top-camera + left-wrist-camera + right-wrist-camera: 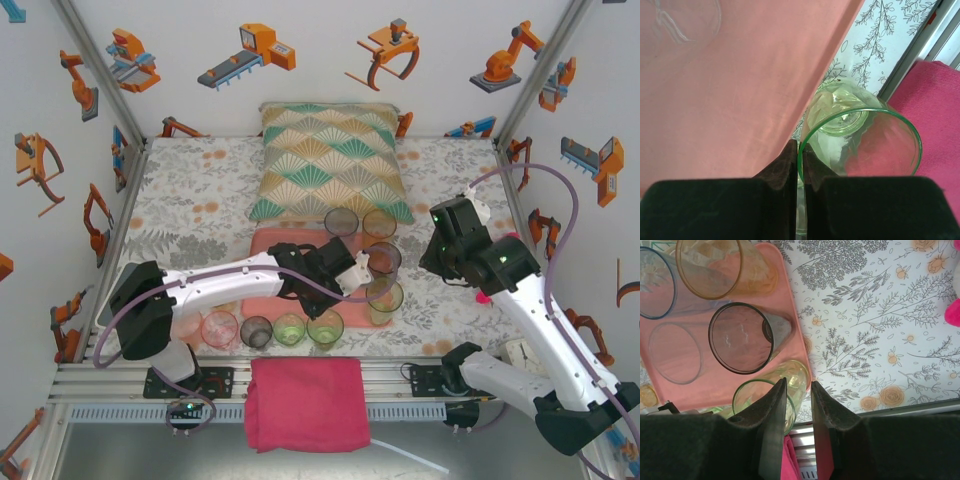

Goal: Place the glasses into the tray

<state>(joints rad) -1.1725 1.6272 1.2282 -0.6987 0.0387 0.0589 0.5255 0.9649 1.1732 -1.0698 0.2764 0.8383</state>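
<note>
Mostly hidden tray (266, 243) beneath left arm (225, 281).

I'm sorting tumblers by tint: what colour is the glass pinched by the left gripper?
Green; the glass shows best in the left wrist view.

From above, the left arm (230, 278) lies across the tray (268, 243) and hides most of it. By the left wrist, a faint clear glass (680, 25) is cut off at the top corner. By the right wrist, the blue glass (652, 282) runs off the left edge, the amber glass (722, 265) off the top.
</note>
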